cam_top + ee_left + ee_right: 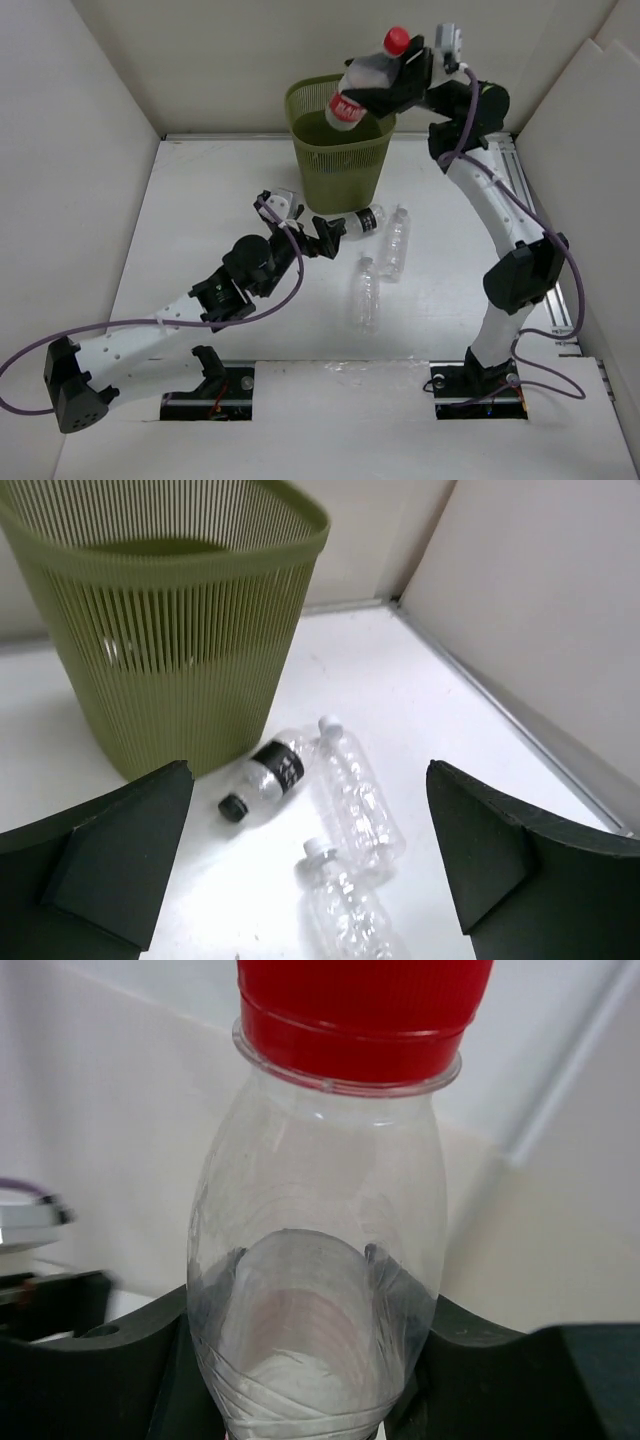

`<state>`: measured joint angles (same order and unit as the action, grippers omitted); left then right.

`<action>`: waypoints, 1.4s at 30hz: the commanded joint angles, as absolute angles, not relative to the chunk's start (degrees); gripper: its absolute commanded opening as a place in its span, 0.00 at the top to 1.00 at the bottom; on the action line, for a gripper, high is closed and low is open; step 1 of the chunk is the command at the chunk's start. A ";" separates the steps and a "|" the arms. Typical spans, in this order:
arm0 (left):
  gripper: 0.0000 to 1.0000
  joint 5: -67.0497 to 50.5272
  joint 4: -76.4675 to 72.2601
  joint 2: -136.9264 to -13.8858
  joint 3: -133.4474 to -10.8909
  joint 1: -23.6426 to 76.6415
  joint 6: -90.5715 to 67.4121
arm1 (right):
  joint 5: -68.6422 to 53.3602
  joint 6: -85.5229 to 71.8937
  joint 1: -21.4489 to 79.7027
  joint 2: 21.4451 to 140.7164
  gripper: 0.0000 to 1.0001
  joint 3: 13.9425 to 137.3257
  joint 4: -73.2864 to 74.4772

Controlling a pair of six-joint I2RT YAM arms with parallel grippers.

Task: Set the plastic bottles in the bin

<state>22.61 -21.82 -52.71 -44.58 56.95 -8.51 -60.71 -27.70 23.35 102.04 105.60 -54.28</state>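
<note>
The olive-green mesh bin point(340, 170) stands at the back middle of the table; it also shows in the left wrist view point(170, 650). My right gripper point(395, 82) is shut on a red-capped bottle with a red-white label point(362, 92), held tilted over the bin's rim; its clear body and red cap fill the right wrist view point(320, 1260). My left gripper point(325, 238) is open and empty, high over the table in front of the bin. A black-labelled bottle point(262, 777) lies just ahead of it, with two clear unlabelled bottles point(355, 795) point(345, 910) beside it.
White walls enclose the table on the left, back and right. A metal rail point(535, 230) runs along the right side. The three loose bottles lie together in the table's middle point(385, 250).
</note>
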 commanded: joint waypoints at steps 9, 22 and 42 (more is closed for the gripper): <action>0.00 24.09 -4.94 -64.41 -50.00 57.22 -23.71 | -54.41 -18.37 14.86 134.02 0.88 142.26 -36.31; 0.00 17.48 13.00 -74.08 -57.56 62.65 -37.42 | -52.65 -4.68 7.92 106.56 0.00 116.49 -26.83; 0.00 16.52 15.56 -99.57 -64.15 68.47 -53.61 | -52.38 16.35 1.93 69.43 0.00 76.03 -6.50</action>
<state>16.23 16.69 -98.89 -60.99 68.18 -51.66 -50.37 14.31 1.89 70.65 75.64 -6.50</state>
